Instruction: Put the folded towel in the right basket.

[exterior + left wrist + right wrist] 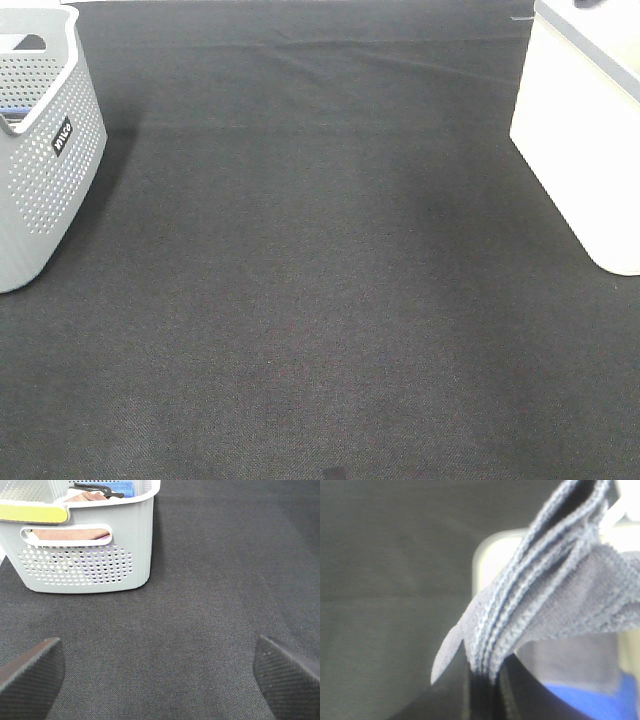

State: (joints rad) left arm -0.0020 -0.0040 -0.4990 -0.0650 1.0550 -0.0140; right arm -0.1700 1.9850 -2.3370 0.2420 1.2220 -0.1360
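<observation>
A grey-blue folded cloth towel [555,580], its stacked stitched edges fanning outward, is clamped at one end in the right pincer [482,685]. The white, plain-walled right basket [580,130] stands upright at the right edge of the black counter [320,300].

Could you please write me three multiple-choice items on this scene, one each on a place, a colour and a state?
1. Where is the perforated basket in the high view? A left edge; B centre; C right edge.
2. What colour is the towel in the right gripper? A yellow; B grey-blue; C green.
3. How is the left gripper? A shut on the towel; B shut, empty; C open, empty.
1 A: it sits at the view's left edge. 2 B: its folded layers show grey-blue. 3 C: its fingers stand wide apart over bare cloth.
</observation>
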